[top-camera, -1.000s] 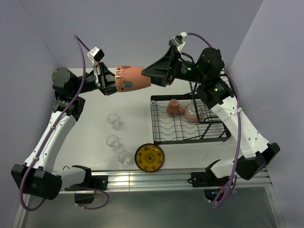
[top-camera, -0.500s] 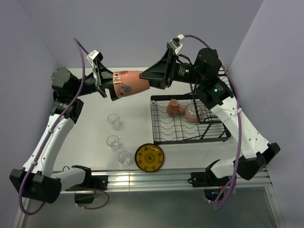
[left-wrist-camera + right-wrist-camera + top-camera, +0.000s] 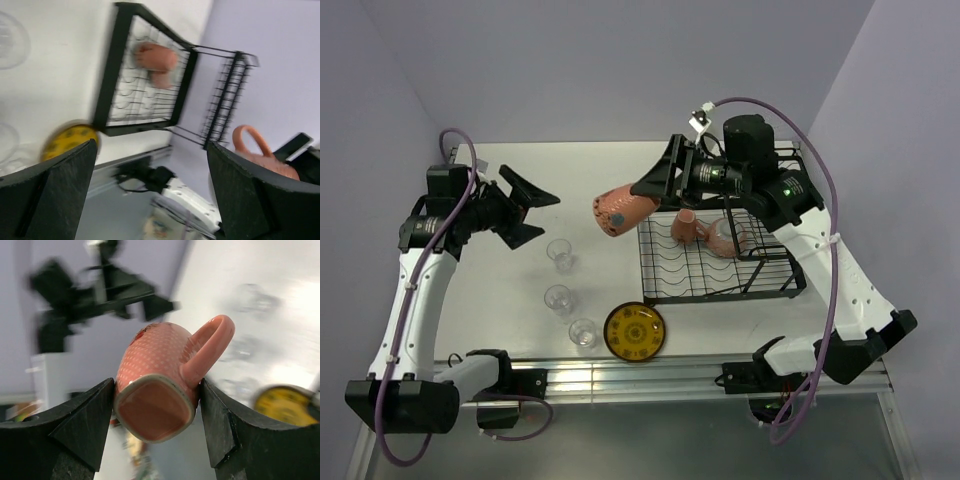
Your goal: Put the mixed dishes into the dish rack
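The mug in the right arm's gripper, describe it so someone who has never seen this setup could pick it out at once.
Find the black wire dish rack on the right of the overhead view. Just off its far-left corner, the right gripper holds a salmon-pink mug in the air, on its side. Unlike the other pink mug, which lies inside the rack, this one touches no surface.

Salmon pink sprinkled with small pale dots on the raised ceramic mug (image 3: 160, 365), plainer pink on its base, possibly a darker motif on one side, too blurred to say. Same salmon on the second ceramic mug (image 3: 687, 226) in the black wire dish rack (image 3: 641, 255). Pink outside, grey-white patterning inside — the round bowl (image 3: 730, 240). Yellow with a dark ringed pattern — the round plate (image 3: 634, 332). Colourless and see-through, the three small glasses (image 3: 560, 254).
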You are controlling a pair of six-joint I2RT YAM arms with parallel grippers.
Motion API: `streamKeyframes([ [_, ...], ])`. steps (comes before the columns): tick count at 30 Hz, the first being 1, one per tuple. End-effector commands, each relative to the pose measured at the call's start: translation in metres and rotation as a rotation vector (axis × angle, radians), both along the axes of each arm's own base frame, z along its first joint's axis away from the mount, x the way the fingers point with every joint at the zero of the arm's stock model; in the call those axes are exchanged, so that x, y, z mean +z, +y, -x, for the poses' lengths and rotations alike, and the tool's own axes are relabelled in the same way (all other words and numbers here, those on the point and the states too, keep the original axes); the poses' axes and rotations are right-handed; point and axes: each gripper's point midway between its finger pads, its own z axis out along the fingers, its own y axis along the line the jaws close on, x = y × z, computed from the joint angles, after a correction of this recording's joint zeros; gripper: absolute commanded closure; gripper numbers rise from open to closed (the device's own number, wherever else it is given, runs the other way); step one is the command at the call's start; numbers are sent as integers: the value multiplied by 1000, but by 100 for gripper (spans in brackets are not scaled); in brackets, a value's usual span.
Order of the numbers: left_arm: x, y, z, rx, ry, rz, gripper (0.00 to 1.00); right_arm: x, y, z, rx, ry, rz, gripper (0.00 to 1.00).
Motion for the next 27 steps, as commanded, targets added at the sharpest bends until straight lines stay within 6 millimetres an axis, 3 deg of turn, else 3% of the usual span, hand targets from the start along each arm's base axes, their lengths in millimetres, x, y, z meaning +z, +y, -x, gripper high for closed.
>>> streamKeyframes([
  [1,-10,15,15,-37,-4,-275,4,-22,-40,-8,-120,-138,251,100],
  [4,-19,-10,29,-151,7,-407,7,-52,-61,-18,-196,-153,429,100],
  [5,-22,-33,42,-226,9,-424,9,-58,-61,-17,-201,-160,469,100],
  [7,-31,-57,57,-296,3,-456,13,-76,-72,-24,-255,-167,568,100],
  [14,-59,-100,84,-367,23,-399,24,-134,-93,-32,-343,-189,834,100],
  [18,-76,-102,94,-389,48,-426,24,-167,-106,-33,-373,-191,974,100],
  [27,-107,-114,98,-455,78,-505,29,-200,-125,-44,-424,-201,1165,100],
])
